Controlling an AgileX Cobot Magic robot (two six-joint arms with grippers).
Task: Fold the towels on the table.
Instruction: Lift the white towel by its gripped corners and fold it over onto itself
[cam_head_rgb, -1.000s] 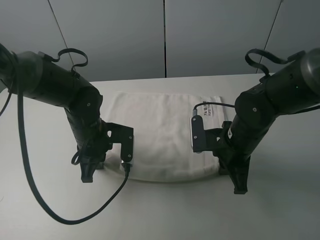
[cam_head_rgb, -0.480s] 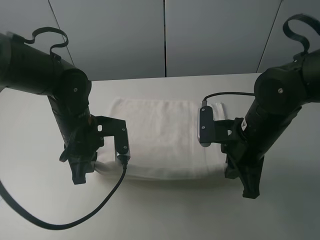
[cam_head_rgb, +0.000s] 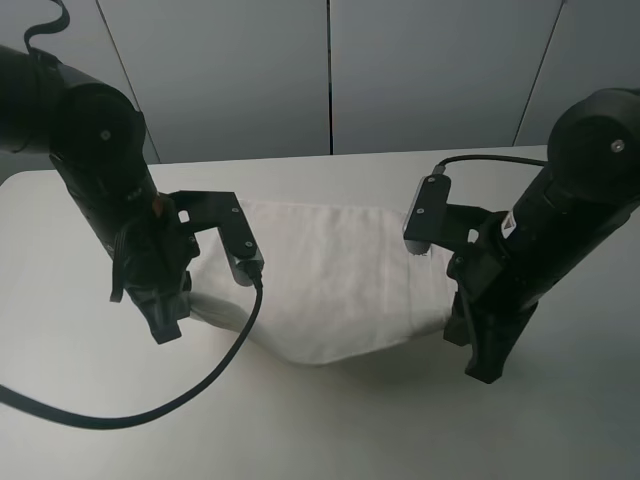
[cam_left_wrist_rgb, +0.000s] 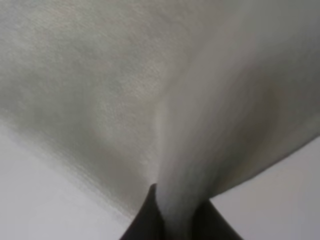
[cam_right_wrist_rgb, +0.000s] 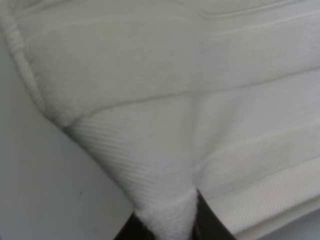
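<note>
I had the left hand and right hand each pinching a near corner of the towel, near edge raised off mid-counter, far edge apparently resting there, so I judged the fold begun, not finished.

From where I stand, the off-white terry cloth towel lies across the middle of the large matte white table. The black left gripper pinches the towel's near left corner. The black right gripper pinches its near right corner. The towel's near edge hangs between them. Behind the towel, past the table's far edge, stand grey wall panels.
</note>
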